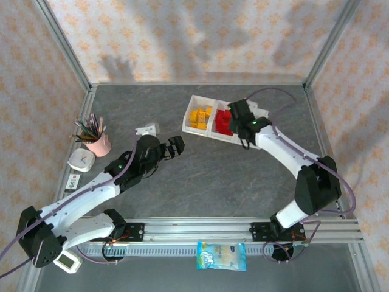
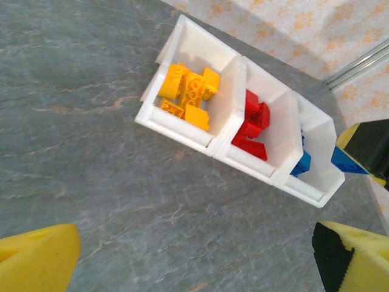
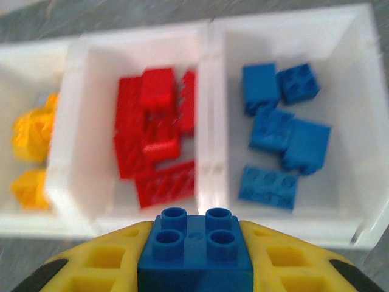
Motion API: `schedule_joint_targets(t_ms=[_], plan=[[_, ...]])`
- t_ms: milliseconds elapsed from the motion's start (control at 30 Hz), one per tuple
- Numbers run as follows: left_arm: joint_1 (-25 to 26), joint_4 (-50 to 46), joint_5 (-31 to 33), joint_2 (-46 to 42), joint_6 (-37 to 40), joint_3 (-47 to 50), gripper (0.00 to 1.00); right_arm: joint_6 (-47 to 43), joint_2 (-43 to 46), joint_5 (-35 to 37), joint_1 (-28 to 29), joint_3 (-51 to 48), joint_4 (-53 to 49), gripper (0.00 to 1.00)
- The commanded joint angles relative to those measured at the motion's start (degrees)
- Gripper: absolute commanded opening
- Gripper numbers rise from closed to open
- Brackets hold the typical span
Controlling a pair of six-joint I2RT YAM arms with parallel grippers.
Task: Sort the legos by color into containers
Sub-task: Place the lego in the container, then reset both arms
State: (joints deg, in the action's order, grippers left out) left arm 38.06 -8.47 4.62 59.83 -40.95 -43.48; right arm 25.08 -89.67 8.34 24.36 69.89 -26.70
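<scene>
The white three-compartment tray (image 1: 196,100) sits at the back of the table. Its left cell holds yellow legos (image 2: 187,91), the middle cell red legos (image 3: 155,134), and the right cell several blue legos (image 3: 281,131). My right gripper (image 3: 196,258) hovers over the tray's near rim, in line with the divider between the red and blue cells. It is shut on a blue four-stud lego (image 3: 196,246). From above, this gripper (image 1: 242,117) hides the blue cell. My left gripper (image 1: 174,148) hangs open over bare table left of the tray, with nothing between its yellow fingers (image 2: 36,258).
A pink cup of pencils (image 1: 97,143), a white clock (image 1: 81,160) and a small card (image 1: 73,181) stand at the left edge. A small white piece (image 1: 148,129) lies near the left arm. A packet (image 1: 222,255) lies in front of the rail.
</scene>
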Motion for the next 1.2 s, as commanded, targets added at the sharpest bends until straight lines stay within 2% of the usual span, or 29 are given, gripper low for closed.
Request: schedule_joint_targets(t_ms=[0, 167, 233, 400, 633, 733, 833, 933, 1033, 1167], plan=[[-0.71, 6.18, -2.05, 3.28, 2.64, -3.32, 0.99, -2.89, -4.60, -1.80, -5.20, 2.59, 2.94, 0.33], [-1.44, 8.63, -2.51, 5.85, 3.41, -3.92, 0.99, -4.01, -11.36, -0.69, -9.40, 5.67, 4.75, 0.33], [-1.89, 8.80, -2.90, 6.51, 3.42, -4.10, 0.99, -4.51, -13.69, -0.78, -10.20, 7.07, 4.96, 0.36], [-2.88, 9.37, -3.13, 6.48, 3.76, -3.43, 0.99, -5.34, -14.57, -1.07, -10.40, 8.45, 5.38, 0.65], [-5.02, 8.88, -1.57, 5.74, 5.04, -3.26, 0.99, -6.31, -5.92, 0.90, -10.79, 5.76, 7.74, 0.87], [-7.29, 8.64, 0.12, 5.14, 6.44, -3.01, 0.99, -6.22, -0.94, 2.67, -11.90, 2.49, 10.53, 0.99], [-11.33, 8.50, 1.49, 4.60, 8.69, -2.56, 0.99, -5.09, 3.49, 4.08, -15.03, -1.49, 12.70, 1.00], [-16.29, 7.91, 7.21, 4.00, 11.16, -1.65, 0.99, -3.67, 8.10, 7.11, -18.60, -7.32, 15.26, 1.00], [-21.46, 10.27, 12.93, 3.45, 13.97, 1.52, 0.99, -3.96, 13.66, 12.82, -21.21, -17.53, 22.73, 1.00], [-26.79, 18.68, 20.65, 3.49, 20.38, 8.69, 0.99, -8.01, 17.59, 18.62, -22.82, -30.60, 35.14, 1.00]])
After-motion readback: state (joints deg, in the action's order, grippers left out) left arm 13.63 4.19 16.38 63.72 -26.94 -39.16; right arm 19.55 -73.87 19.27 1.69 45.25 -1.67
